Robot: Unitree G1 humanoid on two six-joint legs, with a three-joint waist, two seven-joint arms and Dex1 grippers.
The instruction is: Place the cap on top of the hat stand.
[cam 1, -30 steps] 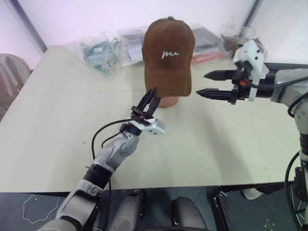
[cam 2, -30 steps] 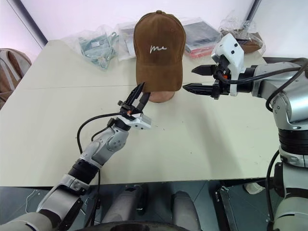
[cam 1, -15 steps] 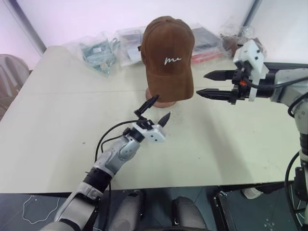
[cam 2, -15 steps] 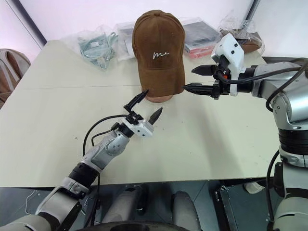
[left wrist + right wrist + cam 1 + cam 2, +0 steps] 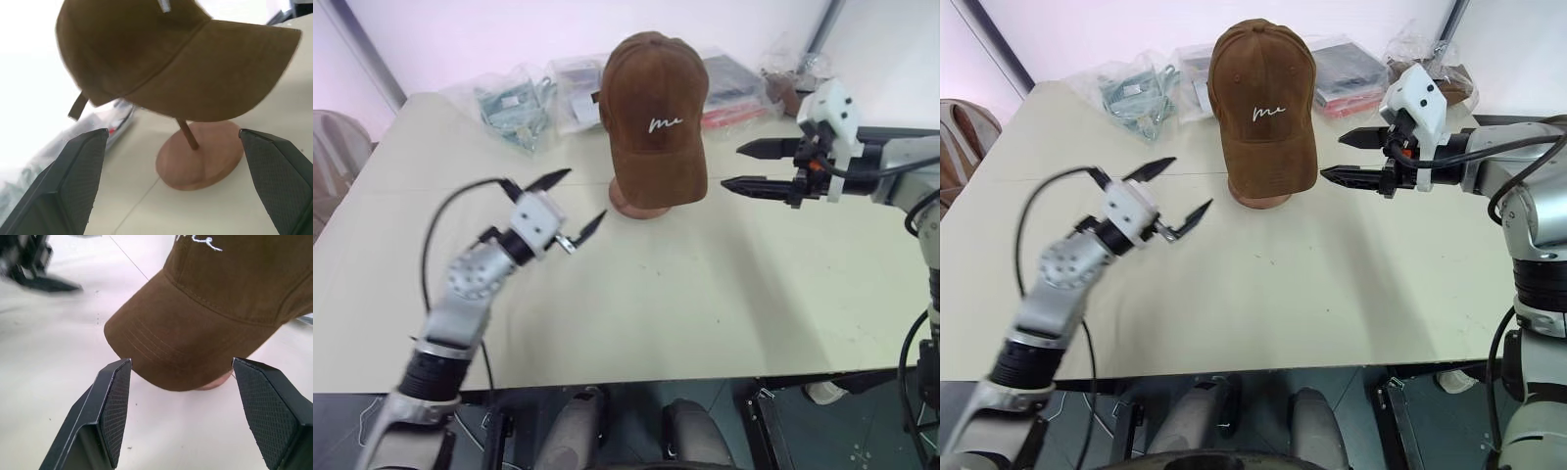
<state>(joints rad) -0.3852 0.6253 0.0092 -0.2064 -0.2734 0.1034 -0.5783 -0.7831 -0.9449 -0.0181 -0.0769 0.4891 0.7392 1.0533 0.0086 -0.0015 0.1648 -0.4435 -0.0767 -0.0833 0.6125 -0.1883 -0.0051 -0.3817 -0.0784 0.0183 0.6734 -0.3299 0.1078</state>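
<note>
The cap (image 5: pixel 656 113) sits on the hat stand (image 5: pixel 198 159) on the table (image 5: pixel 705 294). The left end effector (image 5: pixel 570 201) and right end effector (image 5: pixel 744 166) are both open, holding nothing.

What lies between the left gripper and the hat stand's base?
Nothing: bare table separates the open left gripper from the hat stand, seen in the left eye view.

Head pair looks down over the table (image 5: pixel 705 294) — wrist cameras sit close, sharing the cap (image 5: pixel 161 58).
</note>
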